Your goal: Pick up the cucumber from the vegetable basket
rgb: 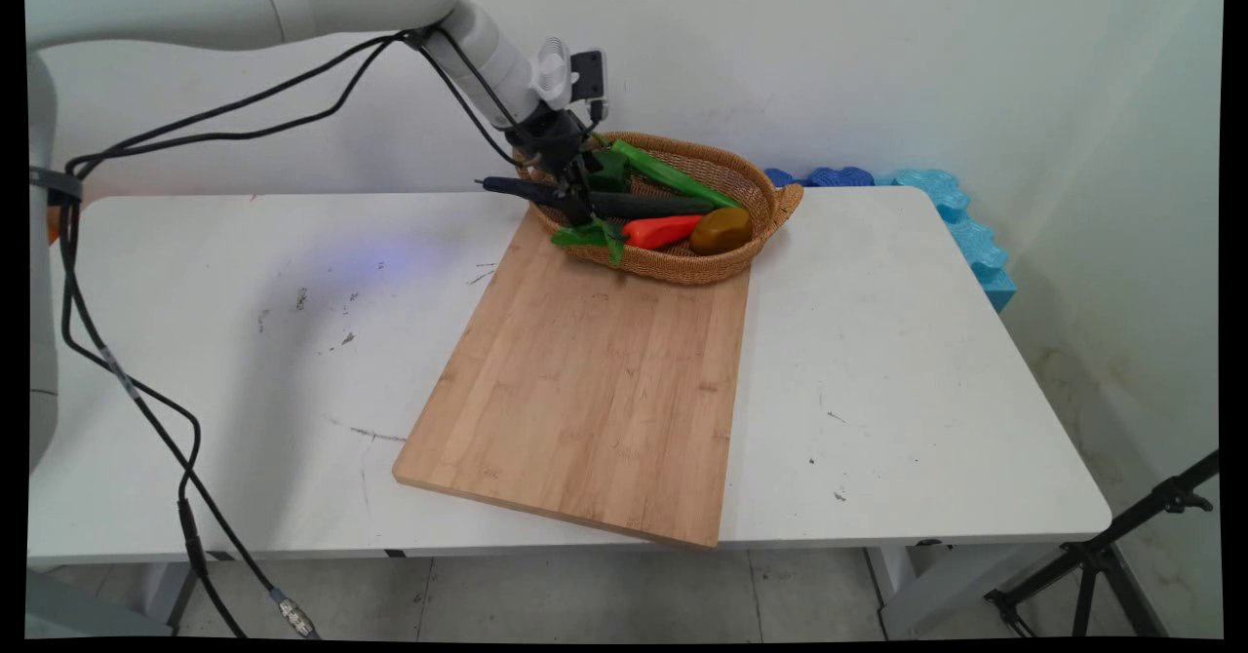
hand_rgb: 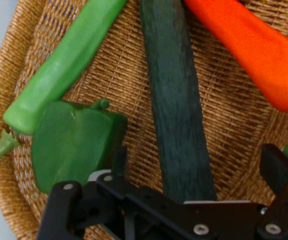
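Main view, from the left: the white table [rgb: 244,341] carries a pale wooden cutting board [rgb: 585,380] lying at an angle, its near corner close to the table's front edge. On the board's far end sits an oval woven wicker basket [rgb: 682,268]. The black two-finger gripper [rgb: 577,200] reaches down into the basket's left part. Under it lies a long dark green cucumber [rgb: 653,207], stretched across the basket with its left tip poking out past the rim. Just in front of the cucumber lies an orange carrot [rgb: 668,230] with green leaves at its left end, and to the right of that a brown potato [rgb: 721,230] rests against the basket's right wall. Behind the cucumber are a blocky green bell pepper [rgb: 609,171] and a long light green pepper [rgb: 673,177] slanting toward the right. Blue foam pieces [rgb: 960,214] line the wall past the table's far right corner.

Hand view, from the left: the long light green pepper [hand_rgb: 64,65], the bell pepper [hand_rgb: 71,145] touching its lower end, then the cucumber [hand_rgb: 176,100] and the carrot [hand_rgb: 253,50], all on the basket's weave [hand_rgb: 124,65]. The gripper [hand_rgb: 193,165] stands spread, its fingers [hand_rgb: 276,167] on either side of the cucumber with weave showing between them and it.
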### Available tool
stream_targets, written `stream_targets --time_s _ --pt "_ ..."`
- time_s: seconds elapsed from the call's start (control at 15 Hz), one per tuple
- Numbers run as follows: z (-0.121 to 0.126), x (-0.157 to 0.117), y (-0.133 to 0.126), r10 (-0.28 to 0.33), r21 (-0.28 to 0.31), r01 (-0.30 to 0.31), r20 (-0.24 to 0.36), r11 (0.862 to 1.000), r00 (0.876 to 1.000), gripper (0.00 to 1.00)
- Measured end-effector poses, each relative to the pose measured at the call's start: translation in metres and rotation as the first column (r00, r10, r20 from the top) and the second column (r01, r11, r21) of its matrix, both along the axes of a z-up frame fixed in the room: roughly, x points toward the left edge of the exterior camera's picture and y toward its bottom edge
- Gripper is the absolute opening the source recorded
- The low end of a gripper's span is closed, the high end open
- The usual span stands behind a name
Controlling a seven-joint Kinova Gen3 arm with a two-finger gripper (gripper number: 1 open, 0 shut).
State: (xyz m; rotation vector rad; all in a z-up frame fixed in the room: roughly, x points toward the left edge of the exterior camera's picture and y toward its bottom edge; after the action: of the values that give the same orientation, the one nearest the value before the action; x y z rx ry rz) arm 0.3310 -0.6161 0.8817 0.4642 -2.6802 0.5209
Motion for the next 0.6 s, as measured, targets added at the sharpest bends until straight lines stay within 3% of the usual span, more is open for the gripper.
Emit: stream_targets --time_s 0.6 --pt "-0.012 -0.012 -0.011 -0.009 -0.002 0.009 0.027 1.000 1.000 1.00"
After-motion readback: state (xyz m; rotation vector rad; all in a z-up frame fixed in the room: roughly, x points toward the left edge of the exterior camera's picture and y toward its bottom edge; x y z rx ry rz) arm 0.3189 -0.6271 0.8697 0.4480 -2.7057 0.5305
